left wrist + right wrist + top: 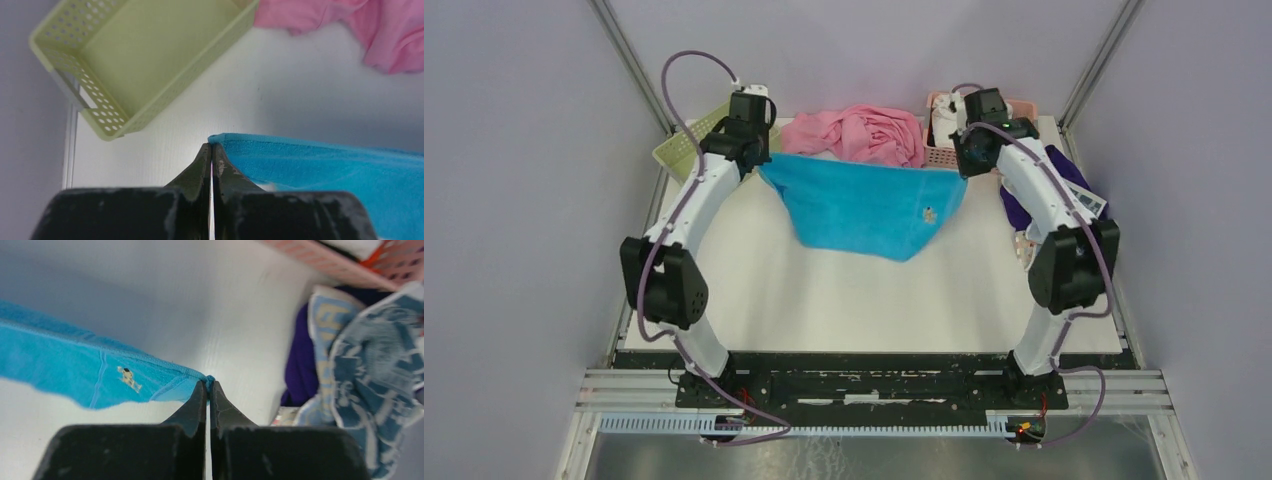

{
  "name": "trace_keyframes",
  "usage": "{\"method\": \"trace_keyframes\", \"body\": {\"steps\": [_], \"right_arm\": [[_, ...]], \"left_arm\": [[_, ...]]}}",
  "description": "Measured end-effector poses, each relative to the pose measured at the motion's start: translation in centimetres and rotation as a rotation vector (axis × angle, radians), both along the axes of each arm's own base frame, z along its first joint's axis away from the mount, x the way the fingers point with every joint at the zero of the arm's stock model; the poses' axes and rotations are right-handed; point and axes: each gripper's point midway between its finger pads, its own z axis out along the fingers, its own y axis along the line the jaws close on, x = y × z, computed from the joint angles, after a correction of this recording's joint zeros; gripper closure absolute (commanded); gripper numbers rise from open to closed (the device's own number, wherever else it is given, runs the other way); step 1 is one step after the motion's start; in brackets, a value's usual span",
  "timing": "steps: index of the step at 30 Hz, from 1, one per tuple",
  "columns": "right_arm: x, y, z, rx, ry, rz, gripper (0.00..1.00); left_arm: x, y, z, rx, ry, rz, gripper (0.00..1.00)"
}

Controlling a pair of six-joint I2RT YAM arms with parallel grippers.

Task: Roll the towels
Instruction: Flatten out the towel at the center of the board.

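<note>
The left gripper (211, 147) is seen pressed together on one upper corner of the bright blue towel (869, 210). The right gripper (208, 382) is pinched just as tightly on the opposite corner, a sliver of blue terry showing at its tips. Between the two, the towel is held stretched by its top edge above the far half of the white table (874, 300). Its lower part sags to a point that appears to rest on or just over the surface (contact cannot be settled from above). A small embroidered motif (129, 378) is seen near the right-hand corner.

Behind the towel, the large pink cloth (859, 135) lies crumpled. A pale green basket (100, 105) stands at the far left and a pink basket (939, 155) at the far right. At the right edge of the table, beside the right arm, a heap of other cloths (1064, 190) is found, among them a white towel with dark blue print (380, 375) lying over something dark purple.

As to progress, nothing is judged to have been rolled: no finished roll is visible anywhere, and the green basket holds nothing. The blue towel is merely held up and spread; it has yet to be laid flat, smoothed and rolled. The towels in the heap look untouched, so almost the whole task is taken to remain
</note>
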Motion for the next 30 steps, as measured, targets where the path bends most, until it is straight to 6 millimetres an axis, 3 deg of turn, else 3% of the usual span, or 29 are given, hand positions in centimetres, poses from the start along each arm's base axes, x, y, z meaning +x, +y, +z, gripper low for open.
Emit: {"method": "trace_keyframes", "body": {"steps": [4, 6, 9, 12, 19, 23, 27, 30], "right_arm": [[-1.5, -0.7, 8.9, 0.023, -0.208, -0.006, 1.00], [-2.9, -1.0, 12.9, 0.041, -0.308, -0.003, 1.00], [-4.5, -1.3, 15.4, 0.060, -0.377, 0.002, 1.00], [-6.8, -1.2, 16.3, 0.090, -0.406, 0.021, 1.00], [-11.7, 0.2, 16.9, 0.223, -0.417, 0.065, 1.00], [-12.8, 0.6, 16.9, 0.263, -0.418, 0.068, 1.00], [-10.8, 1.0, 14.6, 0.259, -0.355, 0.047, 1.00], [-7.8, 1.3, 10.3, 0.228, -0.255, 0.020, 1.00]], "left_arm": [[-2.1, 0.5, 8.5, -0.047, -0.187, -0.002, 0.97], [-3.4, 0.7, 11.7, -0.068, -0.264, -0.007, 0.97], [-6.3, 1.0, 15.7, -0.106, -0.371, -0.025, 0.97], [-9.2, 1.2, 17.5, -0.134, -0.430, -0.049, 0.97], [-15.6, 2.0, 18.6, -0.181, -0.502, -0.079, 0.97], [-17.7, 2.2, 17.4, -0.219, -0.511, -0.076, 0.97], [-16.1, 1.7, 14.5, -0.232, -0.456, -0.056, 0.97], [-13.1, 1.0, 10.1, -0.230, -0.365, -0.035, 0.97]]}}
